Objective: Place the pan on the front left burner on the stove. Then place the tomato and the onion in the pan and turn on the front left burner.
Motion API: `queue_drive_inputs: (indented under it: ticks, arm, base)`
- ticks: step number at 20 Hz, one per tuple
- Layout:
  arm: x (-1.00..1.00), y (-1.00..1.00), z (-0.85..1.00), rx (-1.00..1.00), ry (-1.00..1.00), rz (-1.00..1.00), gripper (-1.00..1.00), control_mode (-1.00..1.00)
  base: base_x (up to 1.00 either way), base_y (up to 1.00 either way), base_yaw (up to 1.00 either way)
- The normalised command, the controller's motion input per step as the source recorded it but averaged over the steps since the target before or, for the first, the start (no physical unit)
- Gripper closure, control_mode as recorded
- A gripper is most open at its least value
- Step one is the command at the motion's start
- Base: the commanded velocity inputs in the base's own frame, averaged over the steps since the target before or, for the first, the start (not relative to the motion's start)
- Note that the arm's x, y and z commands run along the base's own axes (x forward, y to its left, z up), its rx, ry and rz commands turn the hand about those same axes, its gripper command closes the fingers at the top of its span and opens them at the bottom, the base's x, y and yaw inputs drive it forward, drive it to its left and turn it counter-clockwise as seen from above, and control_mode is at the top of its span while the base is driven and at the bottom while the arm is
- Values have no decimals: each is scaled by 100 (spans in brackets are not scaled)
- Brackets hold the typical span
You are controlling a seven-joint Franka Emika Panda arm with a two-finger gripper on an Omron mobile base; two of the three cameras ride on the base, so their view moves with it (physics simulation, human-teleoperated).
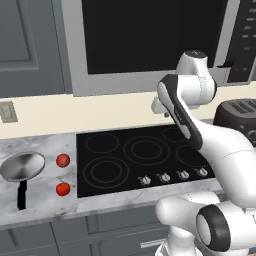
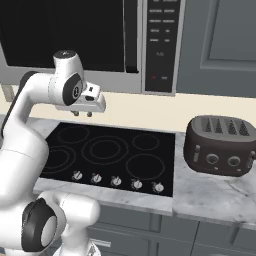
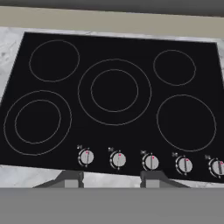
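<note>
Grey-veined marble tabletop, cream backsplash wall, grey cabinet doors, microwave overhead, dark toaster, wall outlet

A: Where is the pan?
B: On the counter, left of the stove; onion behind tomato, between them.
A: The toaster?
B: Right of the stove.
</note>
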Motion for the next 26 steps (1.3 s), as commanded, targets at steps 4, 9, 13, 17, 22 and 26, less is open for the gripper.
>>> queue_drive_inputs:
  ticks: [4,9,13,17,22,26]
  arm:
    - [-8,18,0,0,-3,0,-100,-100]
    - [-16,18,-1,0,-2,0,-100,-100]
    - [-9,16,-13,0,0,1,-100,-100]
    - [-1,12,-18,0,2,2,-100,-100]
    - [-1,26,-18,0,1,0,-100,-100]
    - [-2,34,-14,0,0,0,-100,-100]
  base:
    - [0,0,0]
    - [0,0,0]
    - [0,0,0]
    - [0,0,0]
    - [0,0,0]
    - [0,0,0]
